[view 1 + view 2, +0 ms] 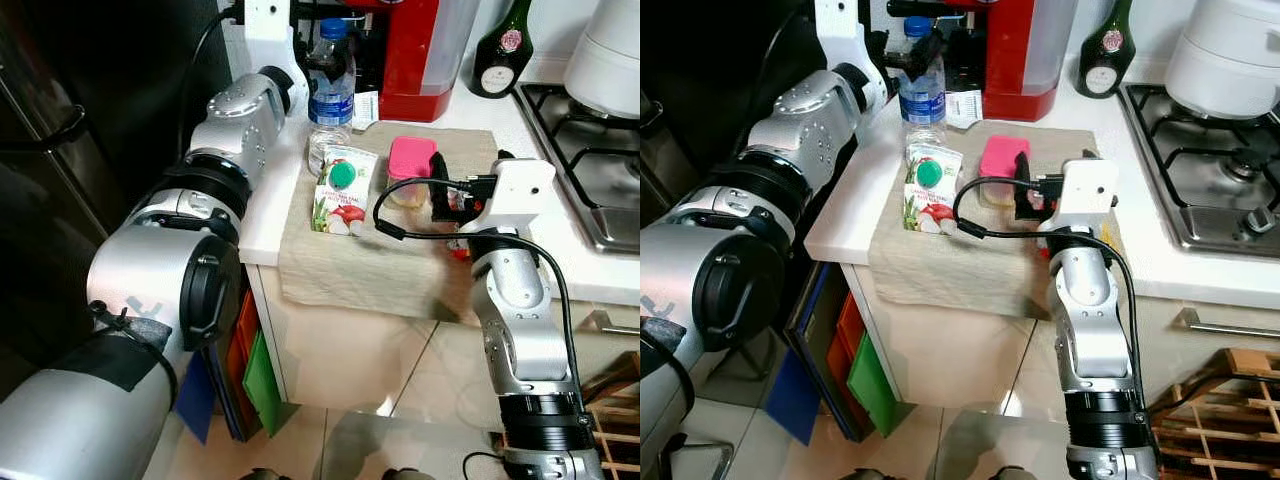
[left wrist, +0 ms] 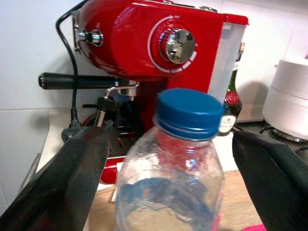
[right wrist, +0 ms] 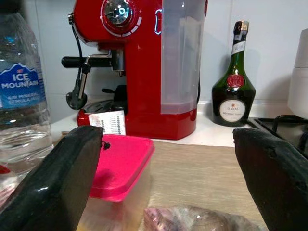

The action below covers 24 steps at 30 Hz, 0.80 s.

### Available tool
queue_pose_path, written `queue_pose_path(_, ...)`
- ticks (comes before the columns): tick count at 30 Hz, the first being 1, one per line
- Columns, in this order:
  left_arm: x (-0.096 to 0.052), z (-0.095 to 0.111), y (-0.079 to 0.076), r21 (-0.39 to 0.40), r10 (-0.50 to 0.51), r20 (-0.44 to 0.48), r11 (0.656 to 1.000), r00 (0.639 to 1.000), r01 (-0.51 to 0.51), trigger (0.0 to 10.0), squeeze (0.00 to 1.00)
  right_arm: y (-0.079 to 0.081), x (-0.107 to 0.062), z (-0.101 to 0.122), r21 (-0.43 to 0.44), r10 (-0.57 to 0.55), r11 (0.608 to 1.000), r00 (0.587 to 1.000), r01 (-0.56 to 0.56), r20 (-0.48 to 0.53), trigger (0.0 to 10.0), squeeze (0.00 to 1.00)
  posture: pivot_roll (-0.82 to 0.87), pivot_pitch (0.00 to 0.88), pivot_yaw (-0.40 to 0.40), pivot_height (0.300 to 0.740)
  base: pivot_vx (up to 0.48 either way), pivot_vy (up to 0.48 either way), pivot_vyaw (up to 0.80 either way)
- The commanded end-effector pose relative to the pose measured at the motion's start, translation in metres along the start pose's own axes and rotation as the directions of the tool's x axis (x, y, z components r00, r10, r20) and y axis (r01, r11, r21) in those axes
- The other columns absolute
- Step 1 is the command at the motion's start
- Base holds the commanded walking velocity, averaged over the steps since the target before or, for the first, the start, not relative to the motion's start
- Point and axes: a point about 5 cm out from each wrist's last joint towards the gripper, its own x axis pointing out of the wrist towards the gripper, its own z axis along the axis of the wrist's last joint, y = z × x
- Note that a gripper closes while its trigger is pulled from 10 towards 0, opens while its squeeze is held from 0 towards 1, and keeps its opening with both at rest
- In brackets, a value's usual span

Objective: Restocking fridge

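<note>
Head cameras look down over the counter [image 1: 270, 215]. Each wrist camera looks level along its tool, close up; both share the red coffee machine [image 3: 139, 67].

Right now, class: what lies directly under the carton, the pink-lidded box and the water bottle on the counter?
A beige cloth lies under the carton and pink-lidded box, draping over the white counter edge. The water bottle stands on the cloth too.

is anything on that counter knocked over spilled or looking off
Only the carton: it lies flat on the cloth, green cap facing up, rather than standing. The water bottle stands upright and capped, the pink-lidded tub sits level, and nothing looks spilled.
</note>
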Motion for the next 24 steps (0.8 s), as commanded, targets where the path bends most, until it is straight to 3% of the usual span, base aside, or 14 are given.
queue_pose_path(1,-0.001,-0.007,0.001,0.019,-0.009,-0.033,1.000,0.999,0.009,10.0,1.00,0.002,-0.003,0.002,0.000,0.005,1.000,1.000,-0.005,0.009,10.0,0.00,-0.15,0.000,0.109,0.740,0.000,0.000,0.00)
queue_pose_path(9,-0.004,-0.015,0.005,0.032,-0.004,-0.067,0.999,0.998,0.006,10.0,1.00,0.002,-0.003,0.001,0.003,0.005,1.000,1.000,-0.005,0.001,10.0,0.00,-0.14,0.000,0.110,0.740,0.000,0.000,0.00)
queue_pose_path(10,-0.005,-0.017,0.008,0.021,0.023,-0.080,1.000,0.997,-0.022,10.0,0.00,0.003,-0.003,0.001,0.005,0.008,1.000,1.000,-0.008,-0.002,10.0,0.00,-0.14,0.000,0.110,0.740,0.000,0.000,0.00)
queue_pose_path(16,-0.006,-0.020,0.012,-0.054,0.065,-0.095,0.996,0.993,-0.071,10.0,0.00,0.004,-0.002,0.001,0.006,0.016,1.000,1.000,-0.016,-0.004,10.0,0.00,-0.14,0.000,0.107,0.740,0.000,0.000,0.00)
queue_pose_path(23,-0.007,-0.024,0.014,-0.057,0.088,-0.127,0.994,0.988,-0.095,9.6,0.00,0.004,-0.003,0.001,0.005,0.018,1.000,1.000,-0.018,-0.006,10.0,0.00,-0.15,0.000,0.108,0.740,0.000,0.000,0.00)
queue_pose_path(24,-0.006,-0.025,0.012,-0.042,0.075,-0.128,0.996,0.989,-0.081,0.0,0.00,0.004,-0.003,0.001,0.005,0.019,1.000,1.000,-0.019,-0.007,10.0,0.00,-0.15,0.000,0.107,0.740,0.000,0.000,0.00)
